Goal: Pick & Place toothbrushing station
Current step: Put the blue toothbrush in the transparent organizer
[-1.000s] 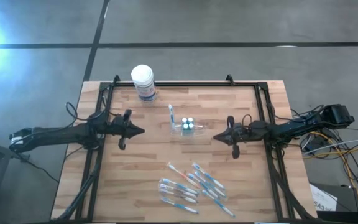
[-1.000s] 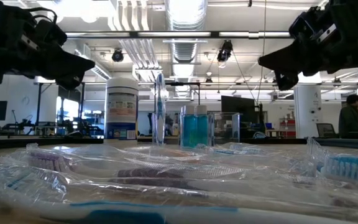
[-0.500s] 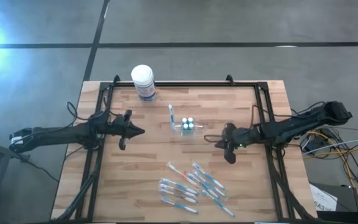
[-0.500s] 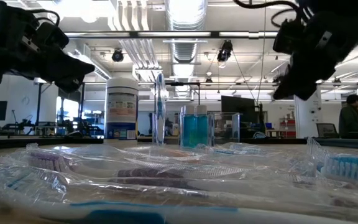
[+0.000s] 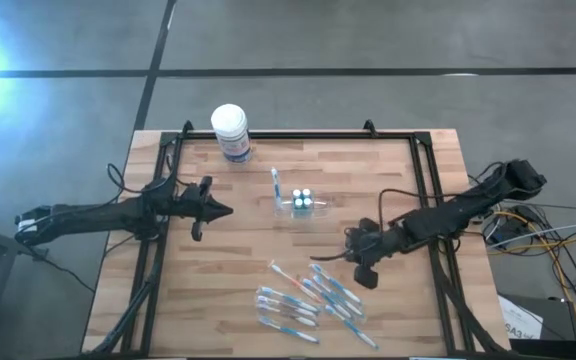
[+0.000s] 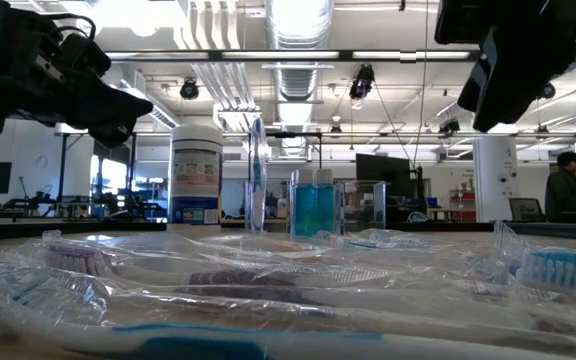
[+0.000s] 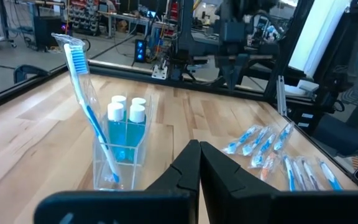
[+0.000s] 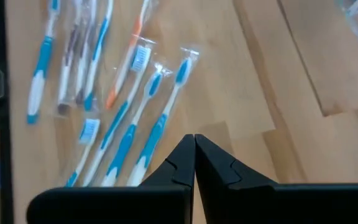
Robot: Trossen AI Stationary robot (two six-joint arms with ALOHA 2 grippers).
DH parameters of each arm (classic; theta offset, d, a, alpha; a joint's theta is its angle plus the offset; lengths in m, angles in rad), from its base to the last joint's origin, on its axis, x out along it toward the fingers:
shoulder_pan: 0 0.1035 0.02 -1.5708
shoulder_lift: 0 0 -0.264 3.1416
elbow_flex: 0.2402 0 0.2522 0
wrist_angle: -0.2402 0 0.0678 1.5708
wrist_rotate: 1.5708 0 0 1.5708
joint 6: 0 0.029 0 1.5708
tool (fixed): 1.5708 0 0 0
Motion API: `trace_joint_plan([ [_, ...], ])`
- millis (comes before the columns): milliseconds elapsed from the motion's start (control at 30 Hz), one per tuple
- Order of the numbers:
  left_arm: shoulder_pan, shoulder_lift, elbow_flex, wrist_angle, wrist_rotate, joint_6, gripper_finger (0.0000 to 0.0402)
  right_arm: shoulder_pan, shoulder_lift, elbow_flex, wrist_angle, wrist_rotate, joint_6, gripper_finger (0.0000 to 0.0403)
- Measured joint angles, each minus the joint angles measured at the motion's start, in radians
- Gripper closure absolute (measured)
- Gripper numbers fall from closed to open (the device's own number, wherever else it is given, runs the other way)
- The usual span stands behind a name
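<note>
You have a table (image 5: 368,180) of pale wood planks, smooth matt; clear glossy plastic cup (image 7: 120,158); toothbrushes (image 8: 129,134) in crinkled clear film, ahead of the right jaws; matt black fingers (image 7: 188,171).

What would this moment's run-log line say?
left gripper: shut, beside clear cup | right gripper: shut, empty, over toothbrush pile | cup: one toothbrush upright inside

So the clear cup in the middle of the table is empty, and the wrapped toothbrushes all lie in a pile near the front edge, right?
Not quite: the clear cup is not empty. The left wrist view shows one toothbrush standing in it beside four white-capped pieces. The other wrapped toothbrushes do lie in a pile near the front edge.
</note>
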State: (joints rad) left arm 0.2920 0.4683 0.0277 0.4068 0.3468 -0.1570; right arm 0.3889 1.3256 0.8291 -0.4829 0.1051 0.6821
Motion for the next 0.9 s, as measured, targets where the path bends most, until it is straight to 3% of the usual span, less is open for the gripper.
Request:
trace_joint_plan([
  [233, -0.001, 0.000, 0.000, 0.000, 0.000, -0.007, 0.0392, 0.001, 0.132, 0.018, 0.035, -0.008, 0.010, 0.0380],
  [633, 0.000, 0.000, 0.002, 0.002, 0.000, -0.008, 0.0392, 0.008, 0.294, 0.130, 0.094, -0.063, 0.023, 0.0210],
  [900, 0.000, 0.000, 0.002, 0.002, 0.000, -0.008, 0.0392, 0.008, 0.405, 0.172, 0.054, -0.115, 0.076, 0.0161],
])
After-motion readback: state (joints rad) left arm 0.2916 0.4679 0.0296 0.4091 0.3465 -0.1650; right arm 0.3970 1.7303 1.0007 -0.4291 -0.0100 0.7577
